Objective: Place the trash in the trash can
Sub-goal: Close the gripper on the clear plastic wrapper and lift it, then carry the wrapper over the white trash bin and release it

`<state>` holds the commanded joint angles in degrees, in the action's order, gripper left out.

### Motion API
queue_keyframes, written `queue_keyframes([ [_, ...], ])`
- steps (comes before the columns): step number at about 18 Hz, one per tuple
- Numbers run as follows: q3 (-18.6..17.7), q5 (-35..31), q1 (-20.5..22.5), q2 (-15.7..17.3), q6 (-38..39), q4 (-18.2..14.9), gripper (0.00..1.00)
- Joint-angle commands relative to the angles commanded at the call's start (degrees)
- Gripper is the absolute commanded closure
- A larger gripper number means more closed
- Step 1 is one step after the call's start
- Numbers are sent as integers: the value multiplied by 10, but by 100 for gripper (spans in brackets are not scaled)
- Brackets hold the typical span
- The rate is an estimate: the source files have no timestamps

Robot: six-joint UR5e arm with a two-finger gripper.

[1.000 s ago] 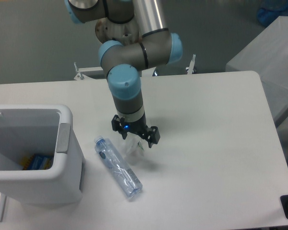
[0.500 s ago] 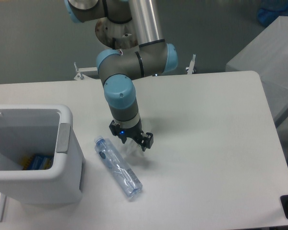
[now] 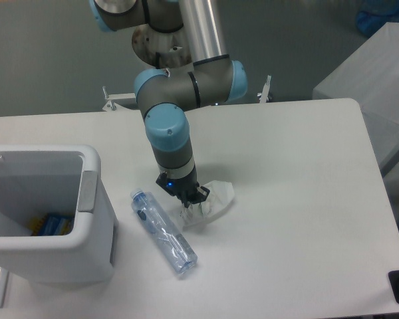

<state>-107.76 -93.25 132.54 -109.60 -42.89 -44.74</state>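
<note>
Compared with the frame a second earlier, the gripper [image 3: 188, 201] has been turned and brought lower, and its jaws, then spread wide above the wrapper, are now drawn in narrow; the crumpled clear wrapper [image 3: 211, 202] with green marks is pinched at its left edge between them, while the rest of it fans out to the right and lies on the table [image 3: 292, 199]. Half a second ago the wrapper was barely seen beneath the fingers; now much more of it is exposed. The crushed bottle [image 3: 163, 232] has not been moved: it lies on the table diagonally, bluish cap toward the upper left, just left of the gripper and between it and the trash can [image 3: 50, 216]. The white bin stands at the left edge of the table, its grey handle patch facing the bottle, and something blue and yellow is seen at its bottom. The table is white with rounded corners; behind it a dull grey floor is seen, and a pale grey surface at the right.
</note>
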Motion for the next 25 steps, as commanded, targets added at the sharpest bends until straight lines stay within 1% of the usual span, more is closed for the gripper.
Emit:
queue_keyframes([
  [2, 9, 15, 12, 24, 1, -3, 100],
  [3, 15, 36, 23, 40, 2, -6, 100],
  [4, 20, 70, 38, 60, 6, -6, 100],
  [6, 32, 164, 75, 97, 14, -6, 100],
  [8, 56, 258, 111, 121, 65, -6, 100],
  [9, 73, 291, 123, 127, 102, -6, 100],
  [11, 112, 334, 129, 127, 177, -6, 100],
  [14, 176, 355, 127, 125, 278, -6, 100],
  [16, 196, 366, 122, 125, 331, -5, 100],
  [18, 200, 367, 117, 136, 360, -4, 100],
  [20, 209, 367, 94, 146, 388, -4, 100],
  [23, 207, 367, 63, 169, 410, -5, 100],
  [25, 201, 366, 24, 175, 413, -5, 100],
])
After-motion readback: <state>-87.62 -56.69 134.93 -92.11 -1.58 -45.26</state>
